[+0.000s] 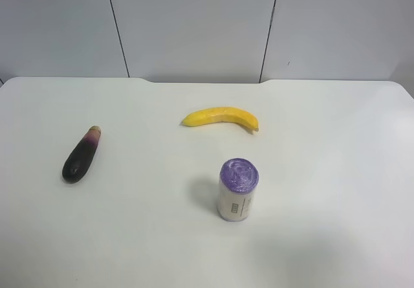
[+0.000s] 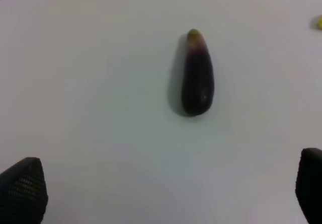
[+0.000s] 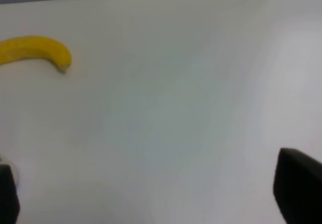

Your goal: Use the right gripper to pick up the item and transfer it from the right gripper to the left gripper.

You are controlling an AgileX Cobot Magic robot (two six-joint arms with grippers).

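Observation:
The toy eggplant [image 1: 81,156] lies on the white table [image 1: 336,145] at the exterior high view's left, dark purple with a pinkish tan stem end pointing away. It also shows in the left wrist view [image 2: 197,74], lying free ahead of the left gripper [image 2: 166,196], whose fingertips [image 2: 22,189] stand far apart, open and empty. The right gripper [image 3: 156,194] is open and empty over bare table, its fingertips [image 3: 297,189] wide apart. No eggplant shows in the right wrist view. Neither arm shows in the exterior high view.
A yellow banana [image 1: 221,118] lies mid-table, also in the right wrist view [image 3: 35,50]. A white cylinder with a purple lid [image 1: 237,189] stands in front of the banana. A grey panelled wall [image 1: 194,22] backs the table.

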